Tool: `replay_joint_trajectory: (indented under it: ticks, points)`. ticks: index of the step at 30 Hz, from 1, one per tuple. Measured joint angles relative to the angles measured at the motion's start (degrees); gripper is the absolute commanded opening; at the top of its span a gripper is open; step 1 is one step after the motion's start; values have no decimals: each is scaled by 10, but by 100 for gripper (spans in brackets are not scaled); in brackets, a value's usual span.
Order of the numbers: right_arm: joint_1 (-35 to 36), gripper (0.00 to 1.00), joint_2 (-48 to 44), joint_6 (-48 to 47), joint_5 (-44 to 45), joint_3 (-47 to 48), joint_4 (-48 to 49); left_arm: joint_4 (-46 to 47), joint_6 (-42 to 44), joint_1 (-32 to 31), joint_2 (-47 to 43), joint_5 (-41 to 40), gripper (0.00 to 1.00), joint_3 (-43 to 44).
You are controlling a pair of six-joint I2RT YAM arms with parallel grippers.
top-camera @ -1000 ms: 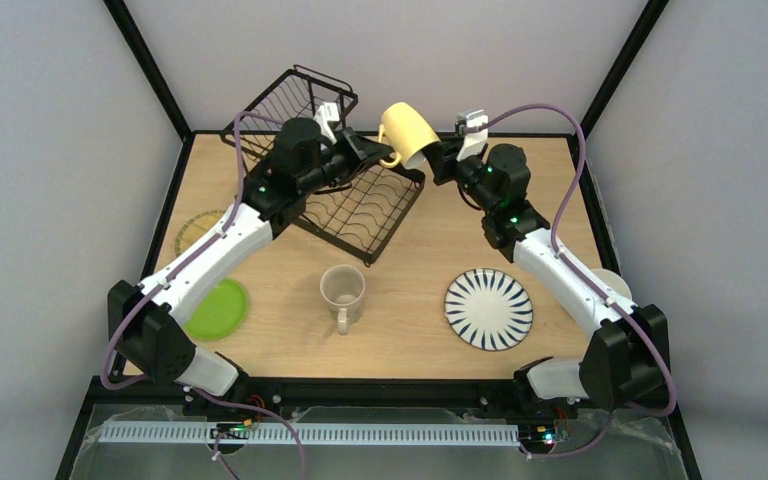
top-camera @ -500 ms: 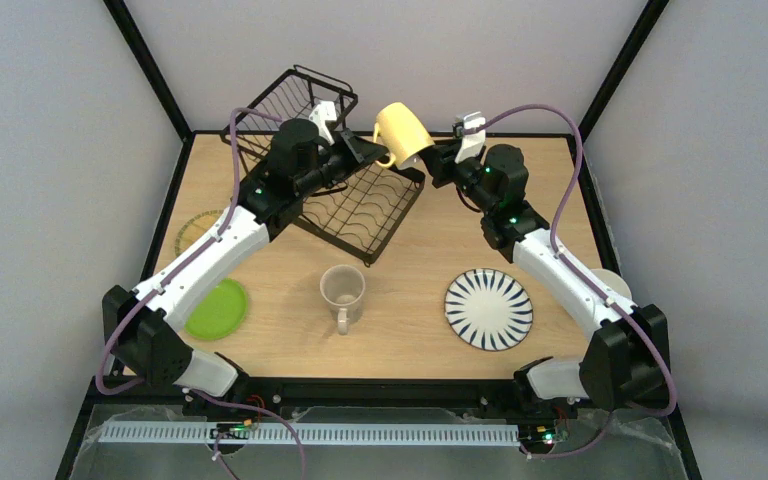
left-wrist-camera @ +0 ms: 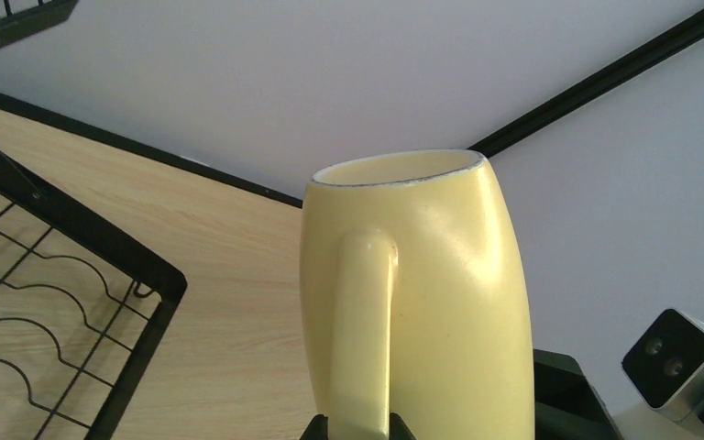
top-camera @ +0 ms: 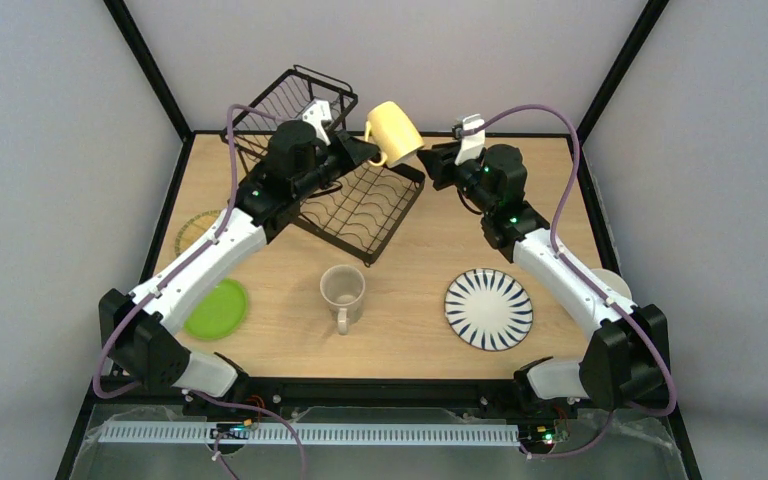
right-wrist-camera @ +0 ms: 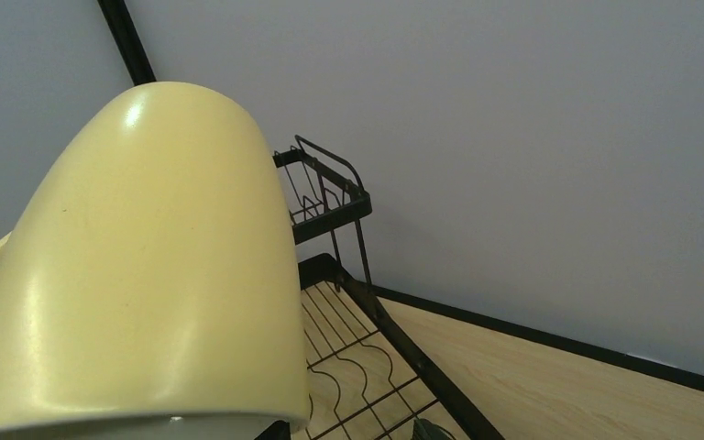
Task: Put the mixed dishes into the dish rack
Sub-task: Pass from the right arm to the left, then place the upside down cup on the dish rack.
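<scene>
Table (top-camera: 430, 250): light wood, with both arms reaching toward its far edge.
Dish rack (top-camera: 355, 215): black wire, set at an angle on the far left of the table, with its raised basket end farthest from the arms.
Striped plate (top-camera: 489, 309): white with dark radial stripes, flat on the near right of the table.
Lime-green plate (top-camera: 217, 309): flat on the near left, beside the left arm.
Yellow woven plate (top-camera: 192, 232): at the left edge, partly hidden by the left arm.
Beige mug (top-camera: 342, 291): upright near the table's middle, handle toward the arms.
Yellow mug (top-camera: 395, 128): in the air above the rack's far right corner, tilted, its mouth toward the right arm.
Left gripper (left-wrist-camera: 357, 426): clamped on the yellow mug's handle.
Right gripper (top-camera: 433, 160): just beside the mug's rim; it is open, its fingers apart, but I cannot tell exactly how wide it is or whether it is moving.
</scene>
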Motion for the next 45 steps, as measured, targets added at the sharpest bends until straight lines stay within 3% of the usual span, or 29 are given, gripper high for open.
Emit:
replay_joint_trajectory:
  ticks: [18, 30, 45]
  points:
    - [0, 84, -31, -5, 3, -42, -18, 20, 102, 0, 0, -66, 2, -50]
    - [0, 85, -59, 1, 15, -80, -6, 116, 215, -4, 7, -155, 2, -141]
    - [0, 85, 37, 4, 72, -76, 60, 247, 369, -77, 123, -282, 2, -165]
